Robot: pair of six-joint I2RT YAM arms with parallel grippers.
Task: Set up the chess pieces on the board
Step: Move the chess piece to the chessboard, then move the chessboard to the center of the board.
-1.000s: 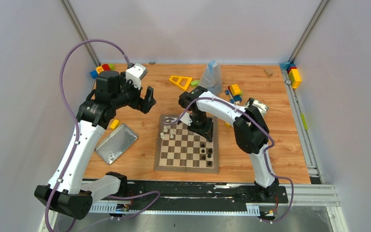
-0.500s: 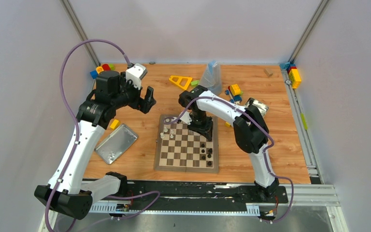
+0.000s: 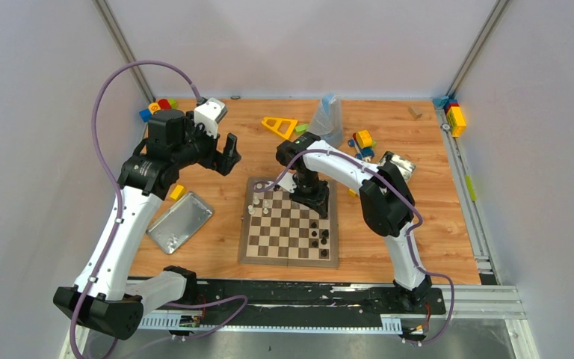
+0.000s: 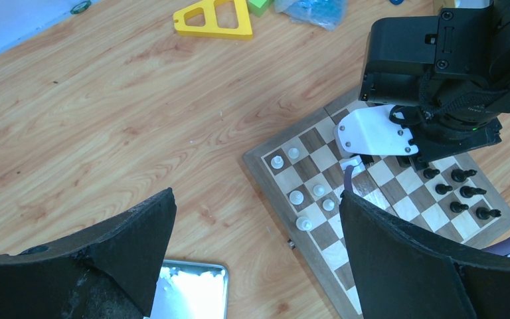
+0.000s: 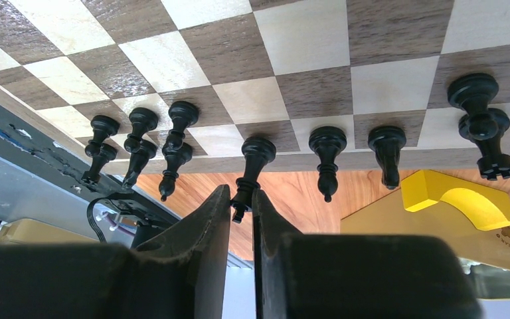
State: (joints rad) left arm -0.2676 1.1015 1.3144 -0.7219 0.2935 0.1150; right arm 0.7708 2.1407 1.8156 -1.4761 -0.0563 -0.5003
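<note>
The board (image 3: pixel 284 233) lies mid-table. Several white chess pieces (image 3: pixel 258 203) stand near its far left corner, and several black ones (image 3: pixel 318 235) at its right side. My right gripper (image 5: pixel 241 203) reaches down over the board's far right part and is shut on the top of a black piece (image 5: pixel 252 166). That piece stands on an edge square in a row of black pieces. My left gripper (image 4: pixel 255 194) hangs open high above the table, left of the board (image 4: pixel 265 174), with nothing between its fingers. Below it show the white pieces (image 4: pixel 297 197).
A silver lid (image 3: pixel 180 221) lies left of the board. At the back are a yellow triangle (image 3: pixel 279 126), a plastic bag (image 3: pixel 327 120), toy blocks (image 3: pixel 362 142) and a tin box (image 3: pixel 396 164). More blocks (image 3: pixel 158 107) sit in the back left corner.
</note>
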